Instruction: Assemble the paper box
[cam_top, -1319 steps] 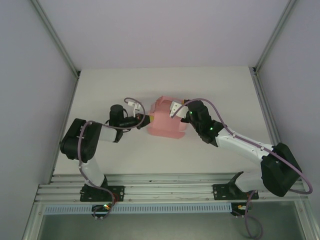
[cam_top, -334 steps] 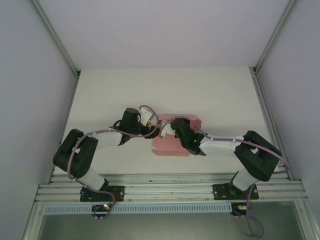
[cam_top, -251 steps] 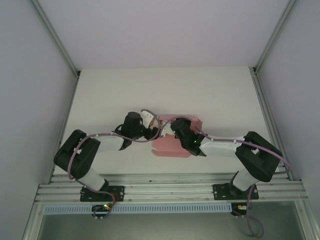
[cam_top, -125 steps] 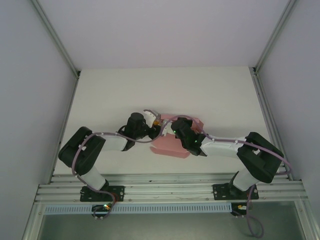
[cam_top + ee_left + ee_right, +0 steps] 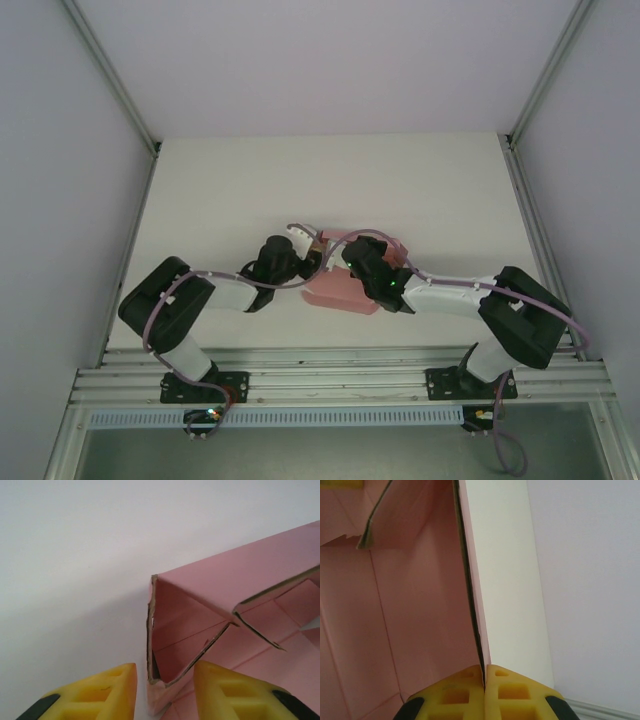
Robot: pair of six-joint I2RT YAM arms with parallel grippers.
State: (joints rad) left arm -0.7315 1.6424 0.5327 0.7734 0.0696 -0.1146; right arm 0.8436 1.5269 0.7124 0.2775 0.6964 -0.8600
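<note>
Nearest me, the two arm bases sit bolted to the aluminium rail [image 5: 340, 362] along the table's front edge. From there both arms reach inward and meet over the middle of the white table [image 5: 240, 180].

The paper box [image 5: 340, 292] lies there, flat on the tabletop between the two wrists, a low pink shape with its walls partly folded up.

The left gripper [image 5: 310, 246] comes at the box's left far corner. From the left wrist camera, its yellow fingertips [image 5: 107, 692] stand apart on either side of a raised corner of the paper box [image 5: 235, 580]. A sliver of white table shows between the left tip and the card, so the left gripper [image 5: 164, 674] is not clamping anything. At that corner, one wall stands up and a flap leans inward over the box floor.

The right gripper [image 5: 340, 256] is at the box's far side, just beside the other one. In the right wrist view its yellow pads [image 5: 512, 687] are pressed together on the thin edge of an upright wall of the paper box [image 5: 415, 605], so the right gripper [image 5: 484, 674] pinches the card.

Beyond the box the tabletop runs back to the pale rear wall [image 5: 330, 60].
</note>
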